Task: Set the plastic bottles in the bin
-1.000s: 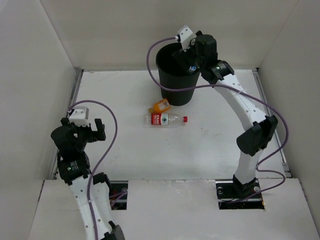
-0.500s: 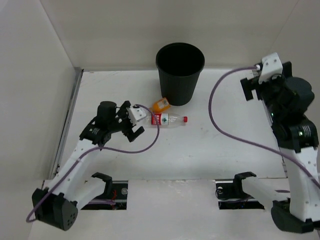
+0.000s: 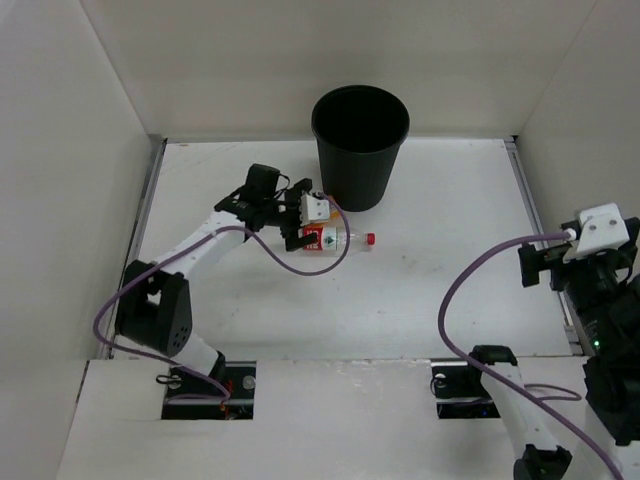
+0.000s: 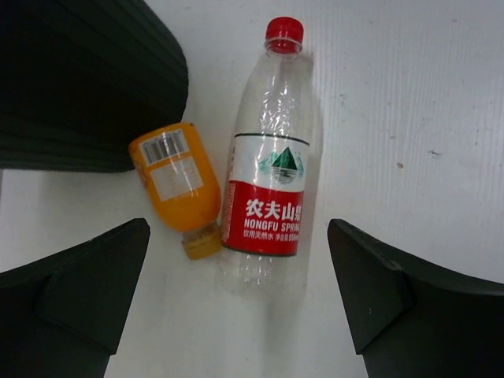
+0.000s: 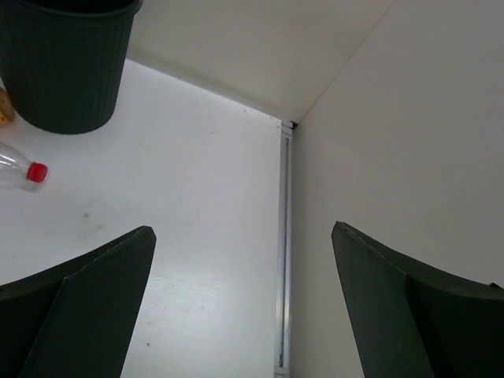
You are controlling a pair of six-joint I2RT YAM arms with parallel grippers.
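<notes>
The clear bottle with red label and red cap (image 4: 268, 181) lies on its side on the white table, also in the top view (image 3: 345, 239). The shorter orange bottle (image 4: 177, 177) lies just behind it, touching the foot of the black bin (image 4: 79, 79). My left gripper (image 4: 239, 228) is open above the two bottles' near ends, holding nothing; in the top view (image 3: 298, 227) it covers the orange bottle. My right gripper (image 5: 242, 232) is open and empty, raised at the right side (image 3: 535, 265). The white-capped clear bottle is out of view.
The bin (image 3: 355, 185) stands at the back middle of the table; its inside looks dark. White walls enclose the table on the left, back and right, with a metal rail (image 5: 283, 236) along the right wall. The red cap (image 5: 35, 172) shows in the right wrist view.
My left arm has reached from the near left out over the two bottles. My right arm has pulled back from over the bin to the right near side.
</notes>
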